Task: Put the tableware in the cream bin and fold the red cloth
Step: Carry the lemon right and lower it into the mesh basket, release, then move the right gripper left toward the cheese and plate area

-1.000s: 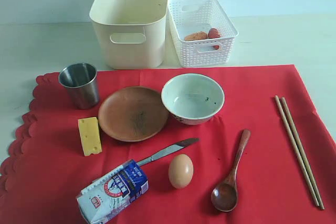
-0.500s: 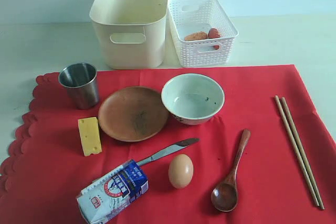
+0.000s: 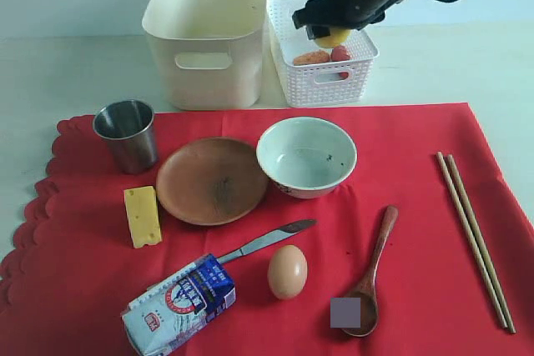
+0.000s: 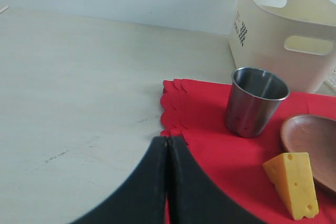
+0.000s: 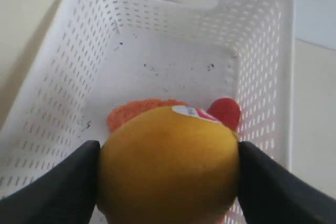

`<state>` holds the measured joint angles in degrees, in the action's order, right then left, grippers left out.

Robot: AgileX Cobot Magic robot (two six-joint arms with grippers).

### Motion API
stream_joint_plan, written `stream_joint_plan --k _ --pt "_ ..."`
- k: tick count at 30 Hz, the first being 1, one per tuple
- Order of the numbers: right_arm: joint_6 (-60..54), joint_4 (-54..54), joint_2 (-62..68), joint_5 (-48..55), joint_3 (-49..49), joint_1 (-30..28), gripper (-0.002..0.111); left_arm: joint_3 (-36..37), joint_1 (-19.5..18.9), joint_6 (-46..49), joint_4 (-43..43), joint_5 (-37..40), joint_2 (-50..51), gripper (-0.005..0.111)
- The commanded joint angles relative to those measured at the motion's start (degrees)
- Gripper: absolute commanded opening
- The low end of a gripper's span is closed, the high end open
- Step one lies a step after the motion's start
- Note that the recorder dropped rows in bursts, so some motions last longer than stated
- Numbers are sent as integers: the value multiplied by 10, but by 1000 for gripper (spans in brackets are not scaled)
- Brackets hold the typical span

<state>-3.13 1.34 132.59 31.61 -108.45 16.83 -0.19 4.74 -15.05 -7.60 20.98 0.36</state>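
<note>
Presently, tally of the table.

- **In the cream bin (image 3: 204, 85):** no tableware that I can see.
- **On the red cloth (image 3: 417, 206):** steel cup (image 3: 127, 135), round wooden plate (image 3: 211, 179), white bowl (image 3: 306, 156), steel knife (image 3: 267, 239), dark wooden spoon (image 3: 373, 260) and a pair of chopsticks (image 3: 473, 239). All six are yet to be binned.
- **Cloth:** flat and unfolded, also bearing a cheese wedge (image 3: 143, 216), an egg (image 3: 287, 271) and a milk carton (image 3: 179, 302).
- **My right gripper (image 3: 332, 32):** clamped on a lemon (image 5: 168, 166), over the white lattice basket (image 3: 321, 85) beside the bin.
- **My left gripper (image 4: 168, 153):** jaws pressed together, empty, near the cloth's scalloped edge.
- **Judgement:** the task proper has not begun, and folding waits on a cleared cloth.
</note>
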Motion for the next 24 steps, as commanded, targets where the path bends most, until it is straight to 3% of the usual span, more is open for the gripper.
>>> stream_joint_plan --k 1,9,19,24 --pt "-3 2 19 -20 1 -3 15 2 -1 0 4 -3 -4 0" --pt "-3 5 8 -14 1 -2 72 2 -1 0 4 -3 -4 0" --pt "-3 7 -59 83 1 -2 74 2 -1 0 4 -3 -4 0" --pt "-15 32 -114 181 1 -2 74 2 -1 0 4 -3 -4 0"
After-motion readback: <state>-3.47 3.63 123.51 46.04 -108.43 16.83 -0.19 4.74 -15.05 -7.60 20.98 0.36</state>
